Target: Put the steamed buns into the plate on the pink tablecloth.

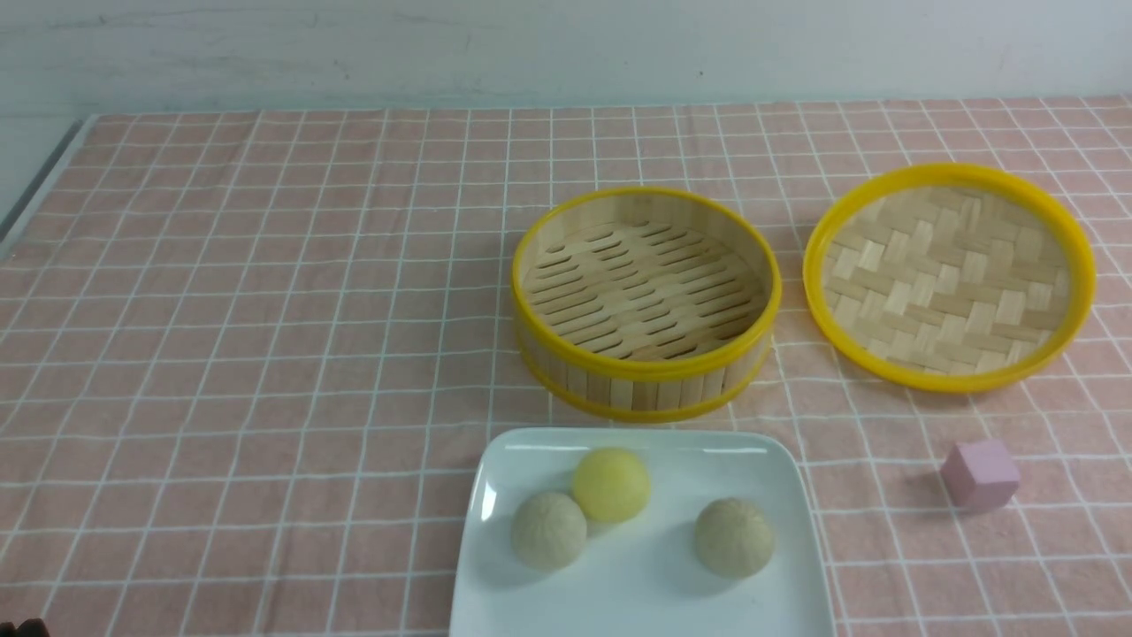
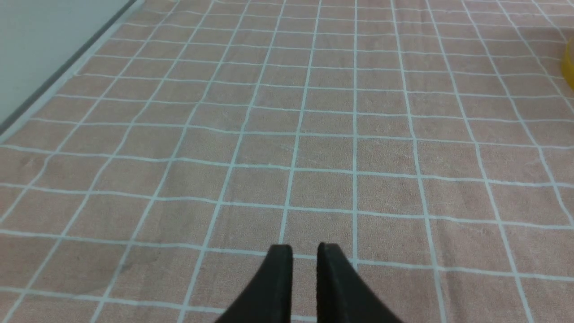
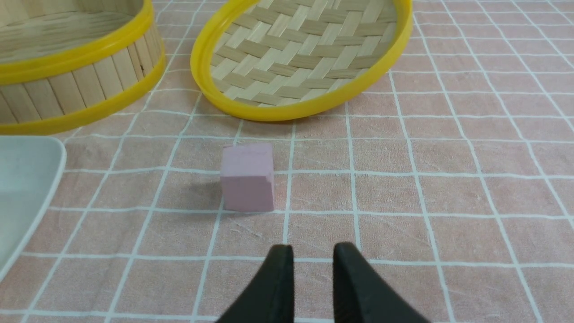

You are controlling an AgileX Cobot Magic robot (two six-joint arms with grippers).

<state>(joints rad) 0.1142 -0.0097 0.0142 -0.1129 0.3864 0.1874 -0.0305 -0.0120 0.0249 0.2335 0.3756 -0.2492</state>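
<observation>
Three steamed buns lie in the white square plate (image 1: 637,593) at the front of the pink tablecloth (image 1: 265,310): a pale yellow bun (image 1: 611,484), a grey-beige bun (image 1: 548,529) touching it, and another grey-beige bun (image 1: 733,536) apart to the right. Only a black bit of my left gripper shows in the front view. My left gripper (image 2: 305,246) hangs over bare cloth, slightly open, with nothing between its black fingers. My right gripper (image 3: 312,247) is also slightly open and empty, just short of the pink cube (image 3: 248,176); the plate's corner (image 3: 22,179) shows at that view's edge.
An empty yellow-rimmed bamboo basket (image 1: 646,370) stands just behind the plate. Its woven lid (image 1: 948,276) lies upside down to the right of it. The small pink cube (image 1: 979,475) sits right of the plate. The cloth's left edge (image 1: 44,186) borders a grey strip.
</observation>
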